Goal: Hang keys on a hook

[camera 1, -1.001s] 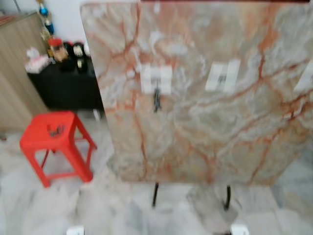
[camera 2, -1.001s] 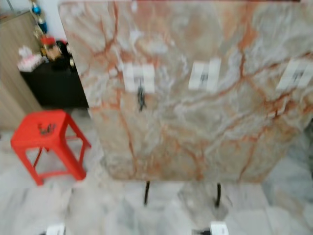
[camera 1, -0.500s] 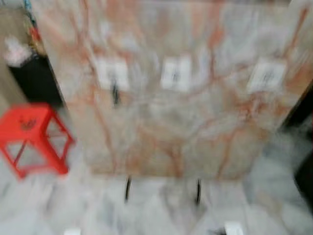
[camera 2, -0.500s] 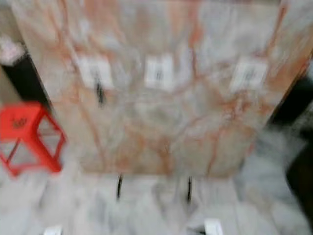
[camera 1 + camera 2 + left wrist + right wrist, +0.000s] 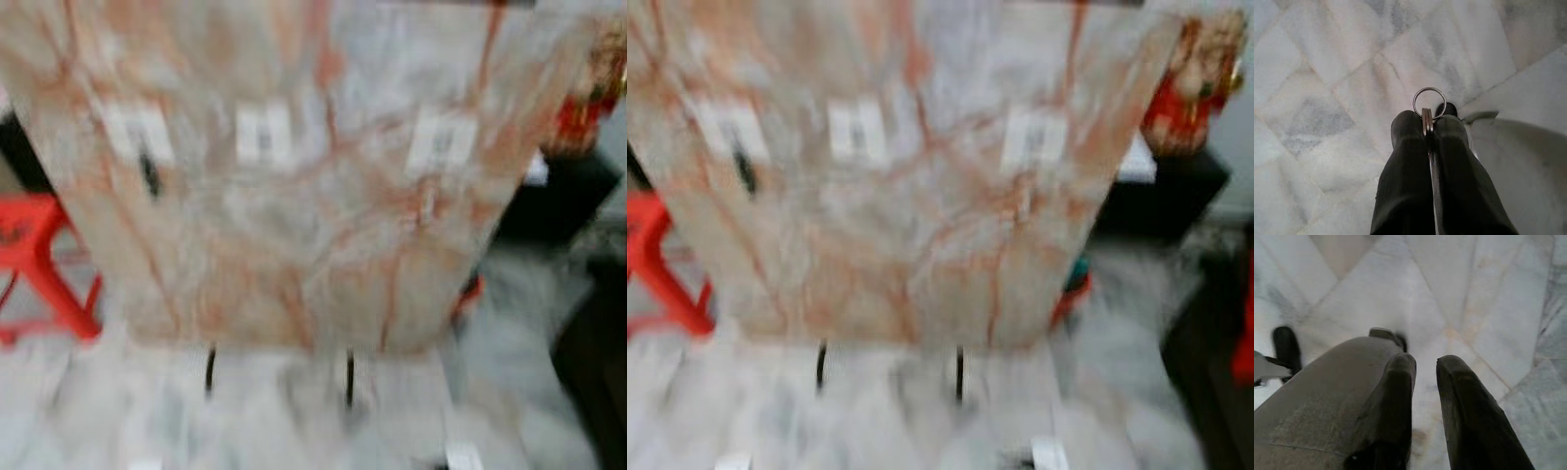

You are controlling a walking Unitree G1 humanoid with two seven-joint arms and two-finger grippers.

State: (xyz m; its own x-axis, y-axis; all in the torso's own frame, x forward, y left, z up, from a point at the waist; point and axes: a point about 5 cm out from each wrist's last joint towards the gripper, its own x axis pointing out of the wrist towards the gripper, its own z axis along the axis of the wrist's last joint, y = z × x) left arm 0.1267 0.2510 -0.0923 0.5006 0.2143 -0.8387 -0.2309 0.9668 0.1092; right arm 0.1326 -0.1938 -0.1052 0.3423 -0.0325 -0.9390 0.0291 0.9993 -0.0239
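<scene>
A large marble-patterned panel [image 5: 294, 196], veined in orange and grey, stood upright on two thin black legs [image 5: 348, 377]. To the panel's left, a red plastic stool [image 5: 39, 264] stood on the pale marble-tiled floor [image 5: 1327, 73]. To the panel's right, a black cabinet [image 5: 1161, 201] carried a red and gold ornament [image 5: 1190, 83], blurred beyond identification.

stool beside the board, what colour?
Red stool, clearest in the left eye view, though blurred.
</scene>
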